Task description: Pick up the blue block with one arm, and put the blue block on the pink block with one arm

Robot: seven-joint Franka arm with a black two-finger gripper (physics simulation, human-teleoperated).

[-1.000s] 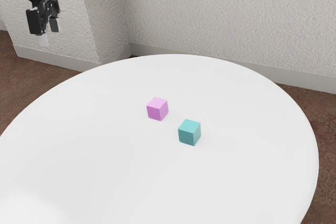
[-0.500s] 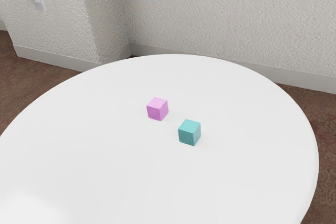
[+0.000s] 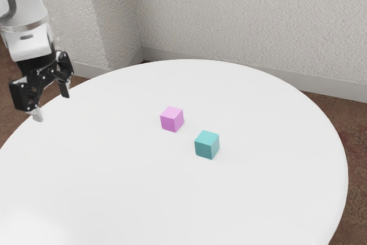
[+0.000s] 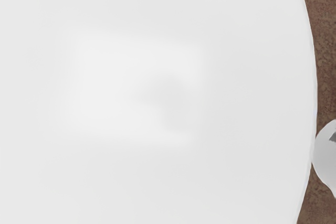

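Note:
The blue block [image 3: 206,144], teal in colour, rests on the round white table [image 3: 114,176] a little right of its middle. The pink block [image 3: 171,119] lies just beside it, toward the exterior view's left and farther back, with a small gap between them. My gripper [image 3: 51,101] hangs over the table's left rim in the exterior view, far from both blocks. Its fingers are spread open and hold nothing. Bare white tabletop [image 4: 147,98] lies under the hand in the wrist view.
A textured white wall with a baseboard [image 3: 241,21] runs behind the table, with a jutting corner [image 3: 109,15] at the back left. Brown carpet [image 4: 323,40] borders the table edge. A pale rounded part [image 4: 326,156] pokes in beside that edge.
My hand first rose toward the upper left corner of the exterior view, then dropped down to the table's left rim. Both blocks have stayed where they were.

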